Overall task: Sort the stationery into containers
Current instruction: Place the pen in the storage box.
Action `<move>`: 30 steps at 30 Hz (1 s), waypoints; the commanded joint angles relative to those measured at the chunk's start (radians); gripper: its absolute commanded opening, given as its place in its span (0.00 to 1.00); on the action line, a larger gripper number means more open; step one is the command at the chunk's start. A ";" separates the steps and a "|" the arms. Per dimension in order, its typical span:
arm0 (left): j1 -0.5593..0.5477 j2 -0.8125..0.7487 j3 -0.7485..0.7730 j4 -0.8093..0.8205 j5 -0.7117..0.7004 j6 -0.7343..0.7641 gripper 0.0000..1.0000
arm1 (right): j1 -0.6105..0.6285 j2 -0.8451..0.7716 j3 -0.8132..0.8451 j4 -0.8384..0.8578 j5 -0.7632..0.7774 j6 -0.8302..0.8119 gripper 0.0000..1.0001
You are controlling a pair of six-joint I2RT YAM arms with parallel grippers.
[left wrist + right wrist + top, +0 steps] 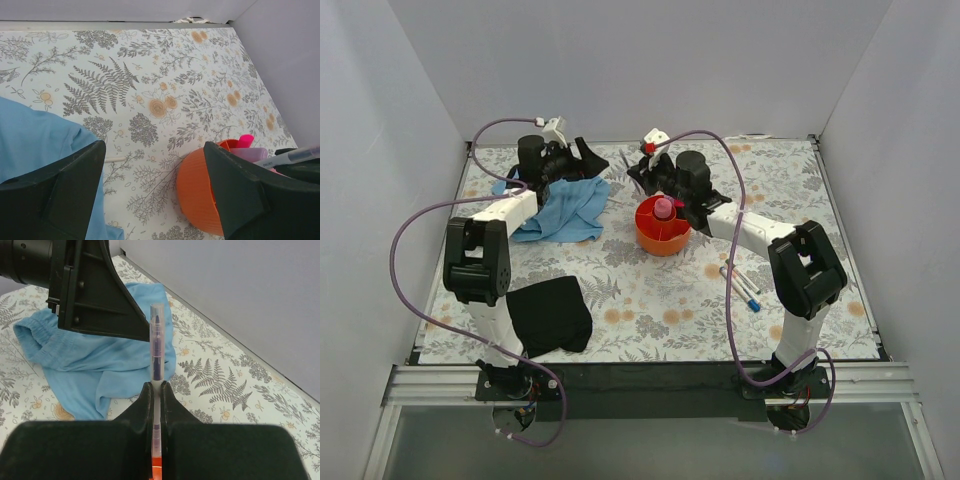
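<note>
A lab robot cell: plain white wall panels rise just beyond the left gripper and right gripper, boxing in a floral-covered table, with cabled arm bases on an aluminium rail at its near edge.

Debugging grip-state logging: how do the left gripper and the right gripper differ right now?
The left gripper has its jaws wide apart with nothing between them; the right gripper is shut on a thin pen with a clear cap. The left gripper hangs over the edge of the crumpled blue cloth; the right gripper is at the round orange plastic bowl. Both are black two-finger grippers, close together at the far side of the table.
</note>
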 commanded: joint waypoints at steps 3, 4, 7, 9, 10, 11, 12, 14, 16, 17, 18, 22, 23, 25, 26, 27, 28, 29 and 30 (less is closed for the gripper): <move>-0.033 0.007 0.029 0.038 0.016 -0.023 0.79 | 0.000 -0.017 -0.030 0.015 0.044 -0.047 0.01; -0.038 0.010 0.028 0.041 0.016 -0.023 0.79 | 0.000 -0.015 -0.035 0.012 0.042 -0.052 0.01; -0.042 0.021 0.029 0.045 0.014 -0.031 0.79 | 0.002 -0.012 -0.041 0.002 0.039 -0.054 0.01; -0.047 0.032 0.034 0.047 0.013 -0.033 0.79 | 0.002 -0.010 -0.044 -0.003 0.041 -0.055 0.01; -0.047 0.035 0.037 0.050 0.011 -0.033 0.79 | 0.000 -0.009 -0.043 -0.005 0.039 -0.055 0.01; -0.048 0.048 0.046 0.050 0.008 -0.033 0.79 | 0.000 -0.009 -0.043 -0.009 0.042 -0.054 0.01; -0.053 0.055 0.049 0.051 0.007 -0.034 0.80 | 0.000 -0.006 -0.041 -0.011 0.044 -0.054 0.01; -0.055 0.070 0.064 0.056 0.008 -0.033 0.79 | 0.002 -0.001 -0.043 -0.015 0.047 -0.057 0.01; -0.062 0.093 0.073 0.056 0.008 -0.030 0.79 | -0.001 0.003 -0.043 -0.021 0.045 -0.058 0.01; -0.064 0.099 0.083 0.056 0.008 -0.030 0.79 | 0.000 0.005 -0.044 -0.024 0.042 -0.058 0.01; -0.068 0.105 0.087 0.058 0.008 -0.030 0.79 | -0.001 0.005 -0.044 -0.028 0.041 -0.060 0.01; -0.082 0.122 0.103 0.064 0.010 -0.028 0.79 | 0.000 0.005 -0.043 -0.046 0.025 -0.066 0.01; -0.085 0.121 0.104 0.065 0.008 -0.027 0.79 | 0.000 0.005 -0.041 -0.052 0.024 -0.067 0.04; -0.094 0.119 0.112 0.070 0.011 -0.020 0.79 | 0.000 0.000 -0.038 -0.070 0.022 -0.063 0.21; -0.097 0.116 0.115 0.068 0.011 -0.017 0.79 | 0.000 0.000 -0.040 -0.075 0.019 -0.064 0.32; -0.105 0.115 0.119 0.068 0.010 -0.016 0.79 | 0.000 0.000 -0.040 -0.077 0.018 -0.063 0.36; -0.108 0.114 0.120 0.067 0.008 -0.013 0.79 | -0.001 -0.004 -0.038 -0.084 0.013 -0.064 0.40; -0.110 0.110 0.121 0.067 0.010 -0.013 0.79 | 0.000 -0.006 -0.037 -0.087 0.010 -0.063 0.42; -0.111 0.108 0.120 0.065 0.008 -0.014 0.79 | 0.000 -0.006 -0.034 -0.092 0.010 -0.064 0.43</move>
